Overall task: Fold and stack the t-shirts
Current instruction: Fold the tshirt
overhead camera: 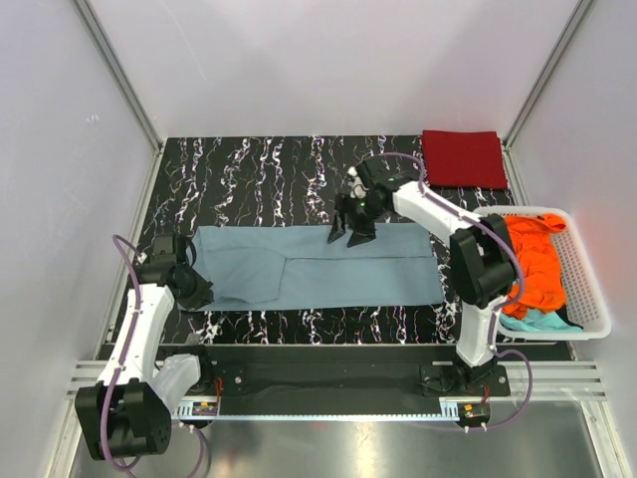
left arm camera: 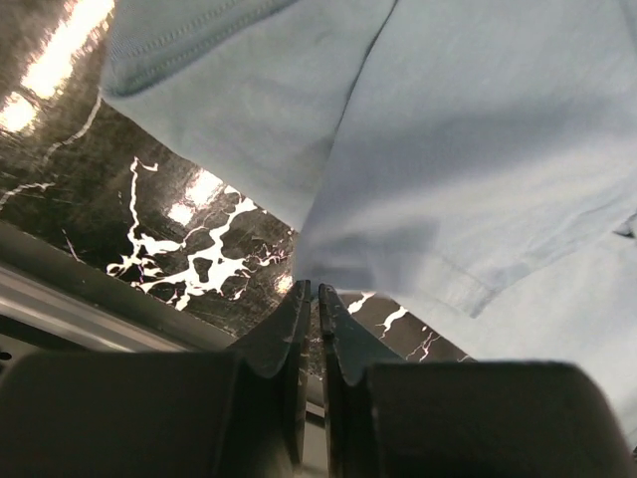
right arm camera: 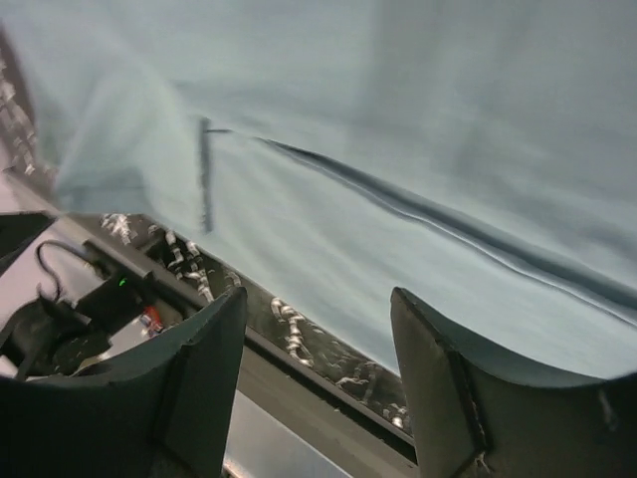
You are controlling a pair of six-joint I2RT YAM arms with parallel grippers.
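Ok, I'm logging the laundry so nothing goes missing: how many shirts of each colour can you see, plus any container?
Grey-blue shirt, spread on the table: 1
Dark red shirt, folded at the far corner: 1
Orange shirt, in the basket: 1
Teal shirt, in the basket: 1
Black shirt, in the basket: 1
White basket: 1
Total: 6

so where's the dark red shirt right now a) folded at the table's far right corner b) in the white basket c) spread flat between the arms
a: the dark red shirt lies folded on the table's far right corner, outside the basket.
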